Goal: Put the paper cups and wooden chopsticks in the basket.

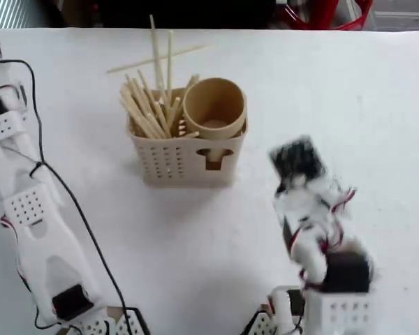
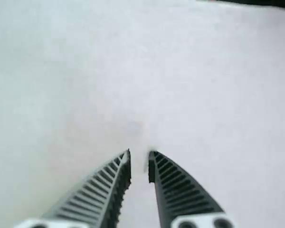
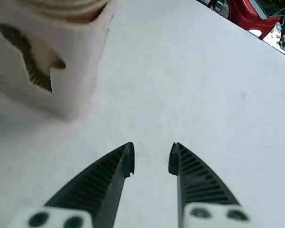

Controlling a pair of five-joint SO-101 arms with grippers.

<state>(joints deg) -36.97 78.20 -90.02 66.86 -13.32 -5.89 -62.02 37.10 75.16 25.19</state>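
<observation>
White table [image 1: 363, 91] runs wide around the basket [image 1: 185, 164]. Paper cup [image 1: 214, 107] and chopsticks [image 1: 148, 112] sit inside. Left gripper [image 2: 138, 159] is narrowly parted and empty over the tabletop. Right gripper [image 3: 152, 159] is wider, empty, near the basket.

The basket [image 1: 185, 157] sits mid-counter and it's pretty packed. Chopsticks [image 1: 150, 105] jam one half, poking up and fanning out past the far rim, and the paper cup [image 1: 214, 106] fills the other half, so coming in from above looks tight. Bare counter [image 1: 349, 91] shows on the cup's side and in front of the basket. The left arm [image 1: 28, 202] lies along the chopstick side with a black cable [image 1: 80, 216] trailing beside it. The right arm [image 1: 314, 223] stands off the basket's front corner, with the right gripper [image 3: 151, 159] over bare counter near the basket wall.
</observation>
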